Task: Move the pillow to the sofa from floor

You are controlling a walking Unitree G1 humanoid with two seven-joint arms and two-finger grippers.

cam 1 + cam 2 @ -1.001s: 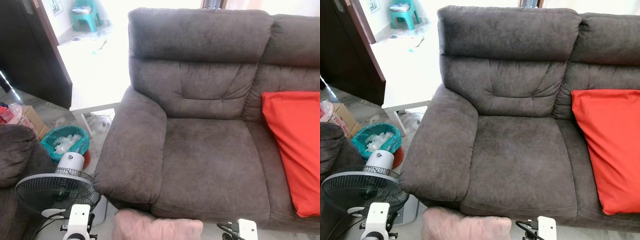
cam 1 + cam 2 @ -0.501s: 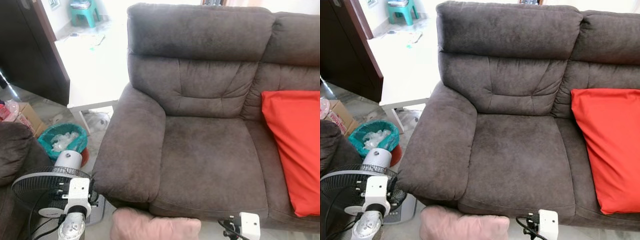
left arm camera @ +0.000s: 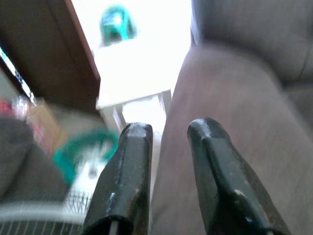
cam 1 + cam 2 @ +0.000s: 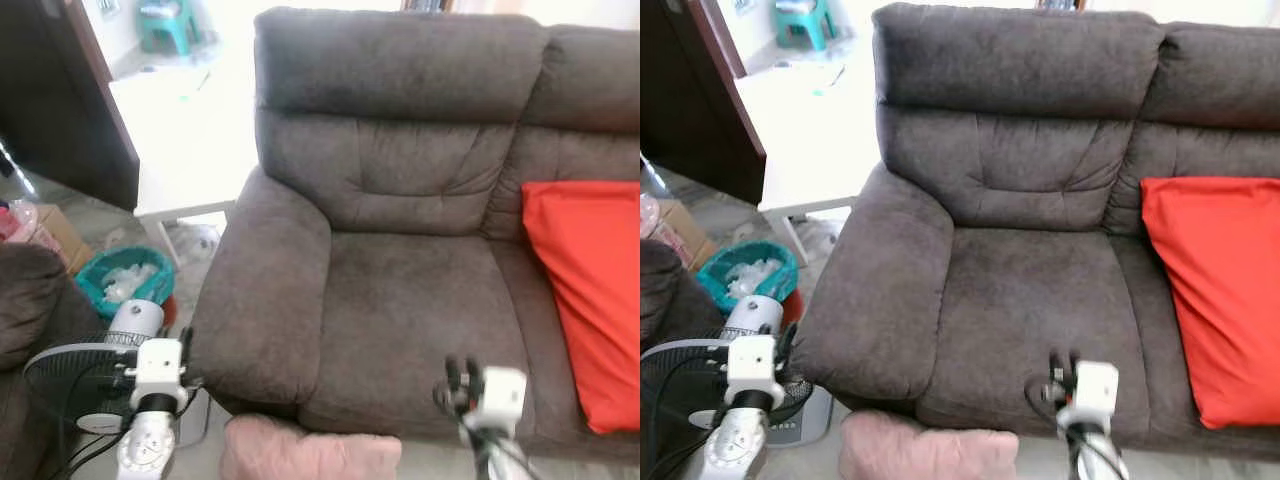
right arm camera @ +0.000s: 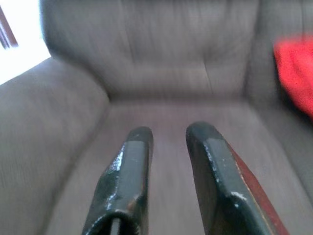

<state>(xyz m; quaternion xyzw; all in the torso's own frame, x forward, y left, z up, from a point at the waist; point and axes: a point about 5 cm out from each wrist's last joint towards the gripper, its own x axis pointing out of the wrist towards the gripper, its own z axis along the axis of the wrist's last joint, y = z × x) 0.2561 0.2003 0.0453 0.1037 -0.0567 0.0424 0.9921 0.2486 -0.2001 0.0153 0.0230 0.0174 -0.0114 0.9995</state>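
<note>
A: Scene, big to small?
B: Dark grey sofa [image 4: 400,250] takes most of the head view, armrest at 9 o'clock of the seat cushion. Red pillow [image 4: 590,290] leans on the seat at 3 o'clock. White table [image 4: 185,130] at 10 o'clock, beyond the armrest.
A: Task item?
B: Pink pillow [image 4: 310,455] on the floor at 6 o'clock, touching the sofa's front base, below the armrest corner. Neither gripper touches it.
A: Left side clutter?
B: Standing fan [image 4: 85,385] at 8 o'clock, teal bin [image 4: 125,285] with white bags just behind it, teal stool [image 4: 165,20] far off at 11 o'clock.
A: Grippers?
B: Left gripper [image 3: 168,129] raised at 7 o'clock, beside the fan, near the armrest's outer side. Fingers [image 3: 129,171] slightly parted, narrow gap, nothing between them. Wrist view is blurred.
A: Right?
B: Right gripper [image 5: 166,132] at 5 o'clock over the front edge of the seat cushion, pointing at the backrest. Fingers [image 5: 210,166] also a narrow gap apart, holding nothing. Blurred too.
</note>
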